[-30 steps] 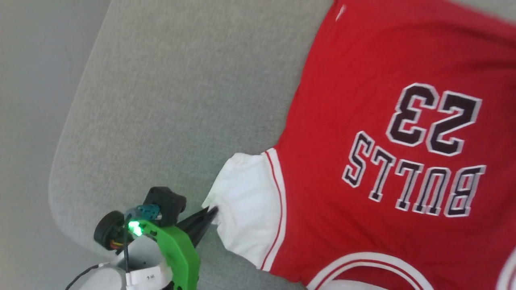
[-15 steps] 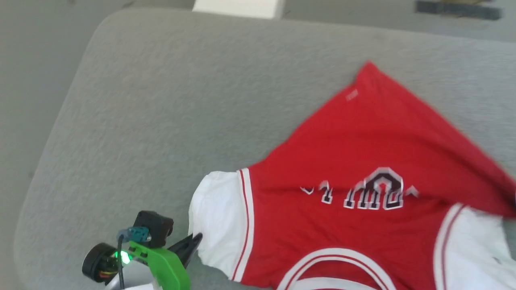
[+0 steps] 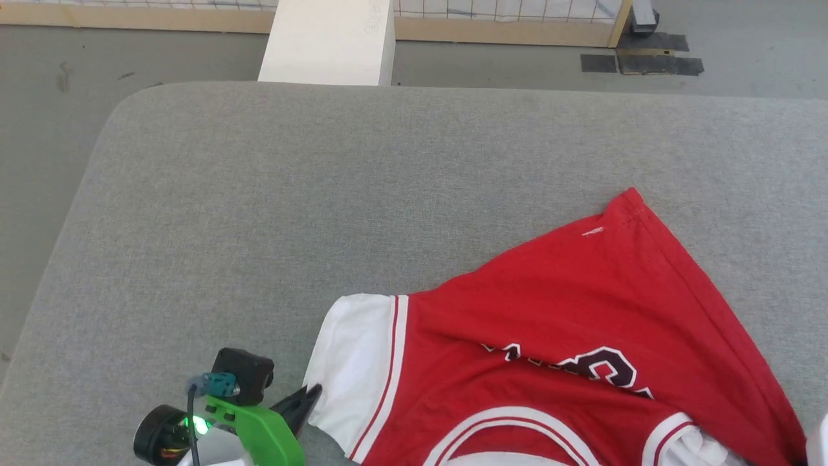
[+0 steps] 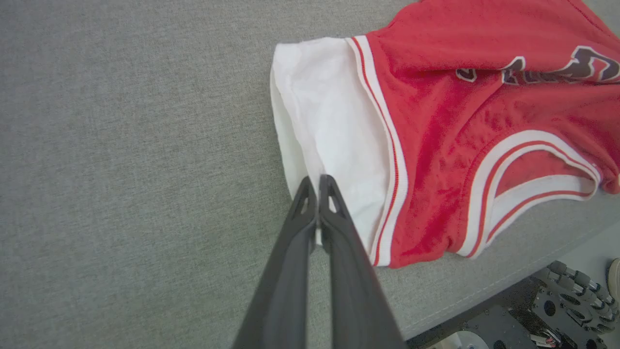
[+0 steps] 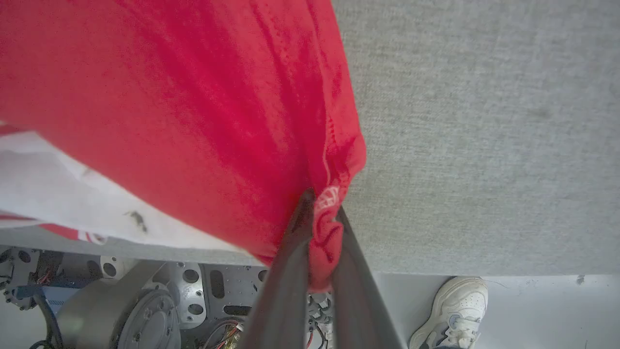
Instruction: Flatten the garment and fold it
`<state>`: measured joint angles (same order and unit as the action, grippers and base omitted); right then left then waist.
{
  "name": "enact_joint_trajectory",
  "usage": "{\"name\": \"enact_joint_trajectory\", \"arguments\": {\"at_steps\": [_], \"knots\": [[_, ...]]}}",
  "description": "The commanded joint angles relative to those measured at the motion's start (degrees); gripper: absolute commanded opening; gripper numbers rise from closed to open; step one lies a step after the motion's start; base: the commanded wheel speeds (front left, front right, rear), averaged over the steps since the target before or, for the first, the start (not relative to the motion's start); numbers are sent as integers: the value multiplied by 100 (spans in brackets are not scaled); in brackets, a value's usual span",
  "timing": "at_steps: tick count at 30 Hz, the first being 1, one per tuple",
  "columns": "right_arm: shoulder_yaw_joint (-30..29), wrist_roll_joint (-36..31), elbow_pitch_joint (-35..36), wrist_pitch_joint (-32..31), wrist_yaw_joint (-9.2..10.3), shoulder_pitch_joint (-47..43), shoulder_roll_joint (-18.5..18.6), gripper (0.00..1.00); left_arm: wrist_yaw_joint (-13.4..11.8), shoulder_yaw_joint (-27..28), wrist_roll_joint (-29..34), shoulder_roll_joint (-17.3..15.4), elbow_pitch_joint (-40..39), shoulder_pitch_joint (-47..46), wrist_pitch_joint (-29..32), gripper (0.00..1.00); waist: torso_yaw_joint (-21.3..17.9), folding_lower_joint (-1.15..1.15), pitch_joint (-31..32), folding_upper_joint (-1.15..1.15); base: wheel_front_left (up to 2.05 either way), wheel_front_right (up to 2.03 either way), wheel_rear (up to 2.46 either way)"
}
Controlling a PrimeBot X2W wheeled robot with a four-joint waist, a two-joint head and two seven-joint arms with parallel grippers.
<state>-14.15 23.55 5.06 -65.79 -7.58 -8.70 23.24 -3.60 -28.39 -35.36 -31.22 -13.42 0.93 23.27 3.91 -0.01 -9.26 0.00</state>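
The garment (image 3: 582,291) is a red T-shirt with white sleeves, lying rumpled on the near right of the grey padded table (image 3: 259,194). Its dark lettering is creased and half hidden. One hem corner points away from me. My left gripper (image 3: 314,391) is shut on the edge of the white left sleeve (image 4: 334,126), its fingertips (image 4: 310,186) pinching the cloth above the table. In the right wrist view my right gripper (image 5: 322,206) is shut on a bunched red corner of the garment (image 5: 193,97), held at the table's near edge.
A white box (image 3: 330,39) and a wooden-framed mesh fence (image 3: 504,29) stand on the floor beyond the table. My wheeled base (image 5: 126,310) and a person's white shoe (image 5: 453,305) show below the near edge. Bare grey padding spreads left and behind the garment.
The head camera has tilted up, bringing the table's far edge and the floor into view. The garment's right side has been drawn toward me and rumpled, hiding most of the print. My left gripper still holds the sleeve.
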Motion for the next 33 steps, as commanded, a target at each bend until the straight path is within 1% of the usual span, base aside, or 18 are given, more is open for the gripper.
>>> {"name": "enact_joint_trajectory", "arguments": {"at_steps": [1, 3, 4, 5, 11, 16, 18, 19, 20, 22, 25, 27, 33], "knots": [[-7, -53, 10, 1, 9, -61, -59, 0, -7, 6, -75, 10, 25, 3, -25, 0, 6, 1, 7, 0, 0, 0, 0], [-9, -86, -4, 80, 9, -47, -101, 0, -1, -4, -71, 5, 36, -16, -15, 0, 16, 1, 14, 0, 0, 0, 0], [6, -91, -3, 154, 9, -17, -104, 96, -1, -8, -69, 2, 35, -25, -11, 0, 20, 1, 17, 0, 0, 0, 0], [-1, -89, -15, 201, 9, 14, -111, 100, -2, -9, -70, 1, 32, -31, -7, 0, 23, 1, 18, 0, 0, 0, 0], [92, 22, 103, 270, 9, 277, 145, 100, -27, -23, -61, -17, 0, -35, 9, 0, 68, 1, 38, 0, 0, 0, 0], [85, 126, 464, 47, 9, 797, 413, 100, -51, -33, -28, -39, -110, -66, 24, 0, 211, 1, -28, 0, 0, 0, 0], [186, 141, 637, 0, 9, 1109, 532, 100, -56, -39, 5, -51, -177, -99, 26, 0, 289, 1, -110, 0, 0, 0, 0], [373, 162, 663, -19, 9, 1745, 524, 100, -68, -51, 24, -22, -260, -159, 21, 0, 443, 1, -261, 0, 0, 0, 0], [465, 141, 622, -26, 9, 1921, 525, 100, -58, -65, 34, -16, -272, -184, 24, 0, 500, 1, -311, 0, 0, 0, 0], [715, 3, 465, -9, 9, 2321, 541, 100, -32, -96, 64, -1, -287, -253, 21, 0, 626, 1, -442, 0, 0, 0, 0], [1382, -405, 92, 210, 9, 2894, 788, 100, -9, -112, 95, 35, -304, -358, -13, 0, 794, 1, -676, 0, 0, 0, 0], [1609, -512, -289, 292, 9, 3224, 735, 100, -11, -135, 171, 46, -281, -434, -33, 0, 901, 1, -792, 0, 0, 0, 0], [1798, -698, -1317, 305, 9, 3977, 704, 100, 50, -225, 213, 200, -211, -621, -133, 0, 1158, 1, -1157, 0, 0, 0, 0]]}}
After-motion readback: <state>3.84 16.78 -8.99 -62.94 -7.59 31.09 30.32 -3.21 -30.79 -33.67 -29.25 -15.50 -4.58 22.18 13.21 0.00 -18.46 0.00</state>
